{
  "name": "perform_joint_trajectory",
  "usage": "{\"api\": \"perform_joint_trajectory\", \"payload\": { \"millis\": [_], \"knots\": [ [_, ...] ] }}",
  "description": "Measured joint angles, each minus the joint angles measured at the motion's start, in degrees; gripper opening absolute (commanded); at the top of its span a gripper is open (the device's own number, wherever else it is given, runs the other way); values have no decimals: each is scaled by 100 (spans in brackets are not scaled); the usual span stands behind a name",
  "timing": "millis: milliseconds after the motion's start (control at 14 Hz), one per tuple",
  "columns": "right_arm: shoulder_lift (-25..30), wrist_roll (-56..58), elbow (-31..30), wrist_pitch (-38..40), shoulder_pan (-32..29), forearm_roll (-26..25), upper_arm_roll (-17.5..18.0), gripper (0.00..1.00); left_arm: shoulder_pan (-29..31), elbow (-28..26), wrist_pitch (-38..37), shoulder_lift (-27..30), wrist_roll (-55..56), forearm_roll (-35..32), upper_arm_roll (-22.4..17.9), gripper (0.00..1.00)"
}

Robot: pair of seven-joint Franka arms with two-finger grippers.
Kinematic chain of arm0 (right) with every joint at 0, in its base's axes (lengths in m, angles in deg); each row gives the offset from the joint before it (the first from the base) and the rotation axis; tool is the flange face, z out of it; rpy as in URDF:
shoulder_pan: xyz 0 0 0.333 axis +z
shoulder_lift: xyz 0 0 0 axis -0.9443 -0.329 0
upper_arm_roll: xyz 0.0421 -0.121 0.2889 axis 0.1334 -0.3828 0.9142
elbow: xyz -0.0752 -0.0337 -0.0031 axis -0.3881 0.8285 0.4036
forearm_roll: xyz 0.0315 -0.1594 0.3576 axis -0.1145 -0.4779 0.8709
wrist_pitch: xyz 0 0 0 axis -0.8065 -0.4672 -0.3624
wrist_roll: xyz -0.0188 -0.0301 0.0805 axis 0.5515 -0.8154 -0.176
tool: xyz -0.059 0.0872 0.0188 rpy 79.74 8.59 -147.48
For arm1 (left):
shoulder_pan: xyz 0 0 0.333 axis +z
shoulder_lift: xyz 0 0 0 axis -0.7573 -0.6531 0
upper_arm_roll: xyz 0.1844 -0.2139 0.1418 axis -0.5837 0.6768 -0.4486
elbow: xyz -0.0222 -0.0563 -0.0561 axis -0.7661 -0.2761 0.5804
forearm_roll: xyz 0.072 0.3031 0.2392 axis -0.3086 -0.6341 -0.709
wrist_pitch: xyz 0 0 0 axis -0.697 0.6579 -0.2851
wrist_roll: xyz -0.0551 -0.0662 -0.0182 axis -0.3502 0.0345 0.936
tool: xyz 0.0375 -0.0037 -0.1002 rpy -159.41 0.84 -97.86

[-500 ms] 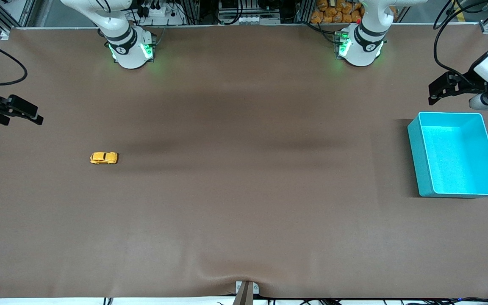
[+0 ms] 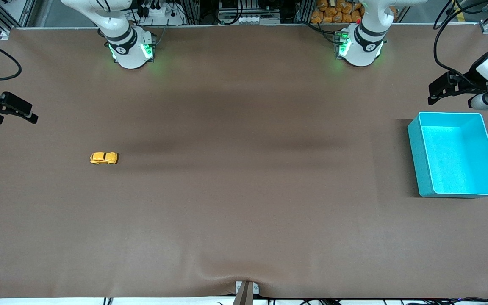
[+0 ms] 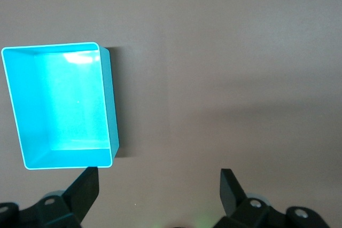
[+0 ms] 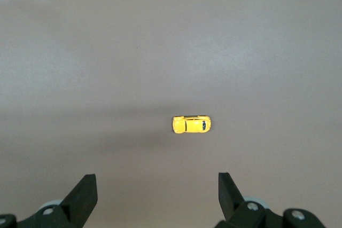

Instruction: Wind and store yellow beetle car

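Observation:
The yellow beetle car (image 2: 103, 158) sits alone on the brown table toward the right arm's end. It also shows in the right wrist view (image 4: 191, 124). My right gripper (image 2: 17, 120) hangs open and empty over the table's edge at that end, apart from the car; its jaws (image 4: 156, 185) stand wide. The teal bin (image 2: 413, 140) stands empty at the left arm's end and shows in the left wrist view (image 3: 109, 105). My left gripper (image 2: 448, 96) is open and empty over the table beside the bin, on the bases' side (image 3: 158, 177).
The brown mat (image 2: 244, 190) covers the whole table. The two arm bases (image 2: 130, 48) (image 2: 359, 46) stand along the edge farthest from the front camera. A small bracket (image 2: 246, 290) sits at the nearest edge.
My right gripper has risen a little. The left hand has not moved. The car and the bin have not moved.

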Motion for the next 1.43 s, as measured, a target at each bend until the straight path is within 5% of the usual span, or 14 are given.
{"api": "perform_joint_trajectory", "payload": {
  "millis": [571, 1429],
  "knots": [
    [-70, -40, 42, 588, -1, -114, -3, 100, -1, 30, 37, 0, -10, 0, 37, 100],
    [-580, -1891, -266, 532, -28, -242, -25, 100, -1, 39, 38, 0, -10, 1, 43, 100]
  ]
}}
